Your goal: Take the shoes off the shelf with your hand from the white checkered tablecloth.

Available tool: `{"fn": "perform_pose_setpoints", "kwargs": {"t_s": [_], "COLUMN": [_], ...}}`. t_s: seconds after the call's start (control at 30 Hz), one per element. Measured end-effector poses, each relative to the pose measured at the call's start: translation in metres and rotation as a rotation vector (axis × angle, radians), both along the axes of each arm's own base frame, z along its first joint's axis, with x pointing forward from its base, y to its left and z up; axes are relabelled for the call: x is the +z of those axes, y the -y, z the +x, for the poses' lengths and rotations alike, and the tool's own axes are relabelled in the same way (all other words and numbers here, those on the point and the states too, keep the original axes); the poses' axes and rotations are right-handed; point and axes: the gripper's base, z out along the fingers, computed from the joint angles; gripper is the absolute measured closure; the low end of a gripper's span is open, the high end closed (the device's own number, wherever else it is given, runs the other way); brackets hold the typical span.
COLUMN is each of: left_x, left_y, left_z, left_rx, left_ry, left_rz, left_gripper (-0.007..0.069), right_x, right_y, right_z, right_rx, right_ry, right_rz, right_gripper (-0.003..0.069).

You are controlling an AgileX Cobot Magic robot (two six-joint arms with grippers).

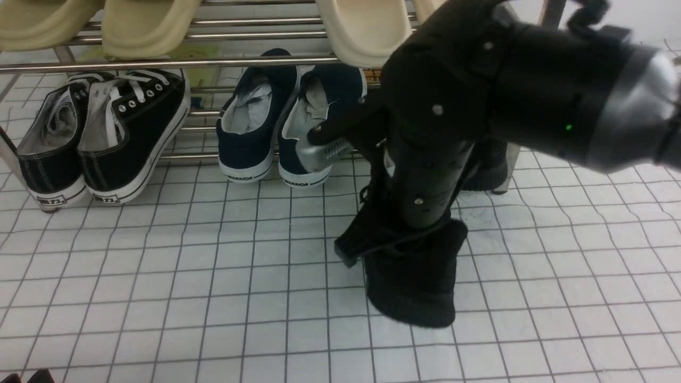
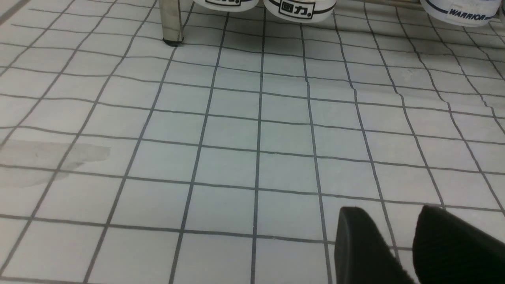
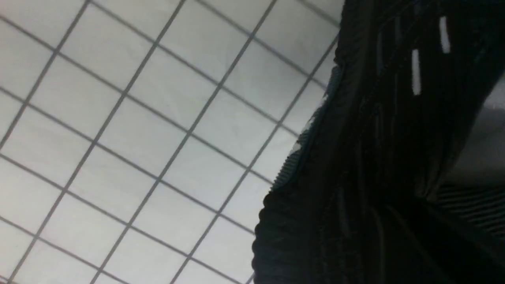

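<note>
The right arm (image 1: 558, 85) stretches in from the right past the shelf (image 1: 159, 63) and bends steeply down, and the right tool (image 1: 332, 143) shows one silver-grey finger (image 1: 319, 153) poking toward the navy pair (image 1: 250, 127); it grips a black knit sneaker. That sneaker (image 1: 415, 287) hangs over the white checkered tablecloth (image 1: 213, 266) from that tool, its mate (image 1: 481, 170) behind the arm at the shelf's lower tier. The left tool (image 2: 390, 213) hangs low over the cloth, fingers parted around nothing.

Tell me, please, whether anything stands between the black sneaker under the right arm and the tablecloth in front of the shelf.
Nothing visible does: the black sneaker is already forward of the shelf, with only bare tablecloth beneath it.
</note>
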Motion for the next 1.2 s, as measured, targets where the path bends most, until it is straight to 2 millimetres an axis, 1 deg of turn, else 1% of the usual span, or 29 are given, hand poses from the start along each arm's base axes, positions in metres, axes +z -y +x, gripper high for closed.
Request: {"fn": "perform_pose_setpoints", "kwargs": {"t_s": [0.07,0.13,0.17,0.2,0.27,0.3,0.33,0.43,0.47,0.5,0.57,0.67,0.8,0.93,1.07,1.13,1.2], "left_x": [0.000,0.000,0.000,0.000,0.000,0.000,0.000,0.000,0.000,0.000,0.000,0.000,0.000,0.000,0.000,0.000,0.000], "left_y": [0.000,0.000,0.000,0.000,0.000,0.000,0.000,0.000,0.000,0.000,0.000,0.000,0.000,0.000,0.000,0.000,0.000], "left_z": [0.000,0.000,0.000,0.000,0.000,0.000,0.000,0.000,0.000,0.000,0.000,0.000,0.000,0.000,0.000,0.000,0.000], "left_rx": [0.000,0.000,0.000,0.000,0.000,0.000,0.000,0.000,0.000,0.000,0.000,0.000,0.000,0.000,0.000,0.000,0.000], "left_ry": [0.000,0.000,0.000,0.000,0.000,0.000,0.000,0.000,0.000,0.000,0.000,0.000,0.000,0.000,0.000,0.000,0.000], "left_rz": [0.000,0.000,0.000,0.000,0.000,0.000,0.000,0.000,0.000,0.000,0.000,0.000,0.000,0.000,0.000,0.000,0.000], "left_gripper": [0.0385,0.0385,0.0385,0.0385,0.0385,0.0385,0.0385,0.0385,0.0385,0.0385,0.0385,0.0385,0.0385,0.0385,0.0385,0.0385,0.0385], "right_x": [-0.010,-0.011,-0.010,-0.007,0.000,0.000,0.009,0.022,0.026,0.026,0.029,0.029,0.027,0.030,0.033,0.030,0.024], "right_y": [-0.004,-0.004,-0.003,-0.001,0.006,0.007,0.019,0.038,0.048,0.049,0.064,0.070,0.072,0.072,0.071,0.070,0.069], "right_z": [0.002,0.002,0.002,0.003,0.007,0.008,0.014,0.026,0.032,0.033,0.046,0.059,0.072,0.078,0.082,0.084,0.087], "right_rx": [-0.008,-0.008,-0.008,-0.009,-0.018,-0.019,-0.042,-0.085,-0.107,-0.111,-0.145,-0.150,-0.103,-0.058,-0.034,-0.029,-0.024], "right_ry": [-0.027,-0.029,-0.025,-0.015,0.015,0.019,0.058,0.114,0.137,0.141,0.183,0.244,0.326,0.396,0.440,0.443,0.439], "right_rz": [-0.011,-0.012,-0.011,-0.013,-0.017,-0.018,-0.025,-0.039,-0.051,-0.054,-0.076,-0.064,-0.069,-0.060,-0.044,-0.043,-0.058], "right_gripper": [0.0406,0.0327,0.0273,0.0234,0.0182,0.0179,0.0155,0.0152,0.0153,0.0153,0.0158,0.0159,0.0159,0.0153,0.0128,0.0111,0.0103]}}
